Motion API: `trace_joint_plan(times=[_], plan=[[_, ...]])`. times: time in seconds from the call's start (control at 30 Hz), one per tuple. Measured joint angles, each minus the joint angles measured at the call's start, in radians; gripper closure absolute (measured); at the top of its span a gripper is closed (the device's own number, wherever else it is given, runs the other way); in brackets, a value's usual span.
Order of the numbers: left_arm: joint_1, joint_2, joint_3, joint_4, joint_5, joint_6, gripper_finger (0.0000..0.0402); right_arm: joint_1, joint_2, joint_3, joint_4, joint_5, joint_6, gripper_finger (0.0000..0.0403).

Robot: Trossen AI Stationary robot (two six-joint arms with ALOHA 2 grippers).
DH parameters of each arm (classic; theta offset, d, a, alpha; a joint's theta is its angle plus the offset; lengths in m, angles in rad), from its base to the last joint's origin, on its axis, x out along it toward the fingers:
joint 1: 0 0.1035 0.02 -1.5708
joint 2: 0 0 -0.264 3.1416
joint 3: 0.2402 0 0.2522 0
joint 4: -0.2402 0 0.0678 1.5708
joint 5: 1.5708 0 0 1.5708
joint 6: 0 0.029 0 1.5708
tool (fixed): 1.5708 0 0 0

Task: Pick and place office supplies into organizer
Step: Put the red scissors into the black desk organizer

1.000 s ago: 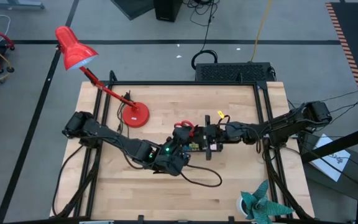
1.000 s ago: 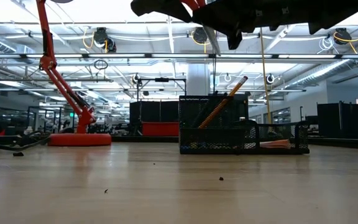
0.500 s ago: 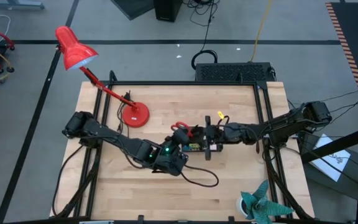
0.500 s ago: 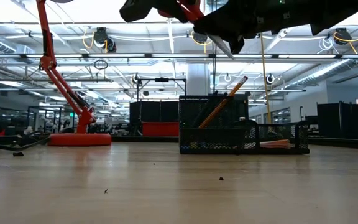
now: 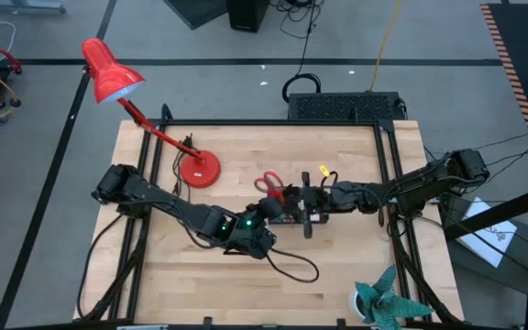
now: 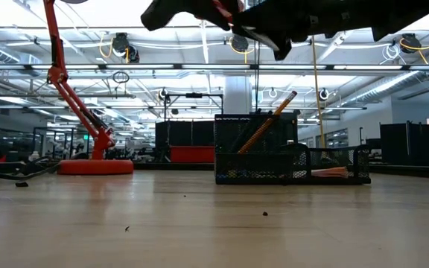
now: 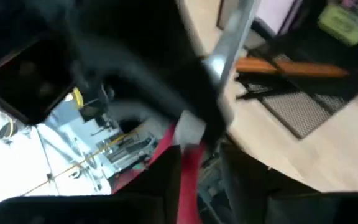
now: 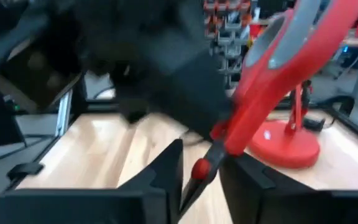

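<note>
The red-handled scissors point(image 5: 269, 181) hang in the air above the black organizer point(image 6: 289, 156) at the table's middle. My left gripper point(image 5: 266, 202) comes in from the near left and is closing on them. My right gripper point(image 8: 201, 180) reaches in level from the right and is open. Its fingers stand on either side of the scissors' pivot point(image 8: 199, 168) with small gaps showing. An orange pencil point(image 6: 270, 123) leans in the organizer's tall cup. The left wrist view also shows a pink note pad point(image 7: 278, 15) in the organizer. My left gripper is closing on the scissors at the red handle shank point(image 8: 229, 127) close to the pivot, coming from the table's near left. The scissors are clear of everything, with handle loops point(image 8: 291, 43) toward the far left and the grey blade point(image 7: 232, 43) toward the right arm.
A red desk lamp stands with its base point(image 5: 198, 170) at the far left of the table. A teal spiky object point(image 5: 383, 302) sits at the near right corner. A large black box point(image 5: 345, 105) with cables lies beyond the far edge.
My left gripper has rolled at the wrist while staying in place. The scissors have tipped with it: the blade pointed down toward the organizer and now slants down less steeply under the arms. The red handles have shifted slightly toward the far left.
</note>
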Motion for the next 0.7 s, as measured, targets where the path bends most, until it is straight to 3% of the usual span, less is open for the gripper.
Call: trace_joint_plan(times=[0.1, 0.27, 0.4, 0.57, 0.7], plan=[[0.0, 0.002, -0.001, -0.004, 0.01, 0.009, 0.0313, -0.001, -0.001, 0.0, 0.021, 0.008, -0.002, 0.0288], [-0.001, 0.001, -0.001, 0.015, 0.023, 0.015, 0.0393, -0.001, -0.001, 0.0, 0.053, 0.008, -0.015, 0.0275], [-0.001, 0.001, -0.001, 0.022, 0.023, 0.036, 0.0393, -0.001, -0.001, 0.0, 0.043, -0.011, -0.016, 0.0302], [-0.001, 0.001, -0.001, 0.019, 0.025, 0.05, 0.0394, -0.002, -0.002, 0.0, 0.027, -0.01, -0.046, 0.0378], [-0.001, 0.001, -0.001, 0.026, 0.023, -0.007, 0.0386, -0.011, -0.003, 0.0, -0.004, 0.011, -0.061, 0.0379]])
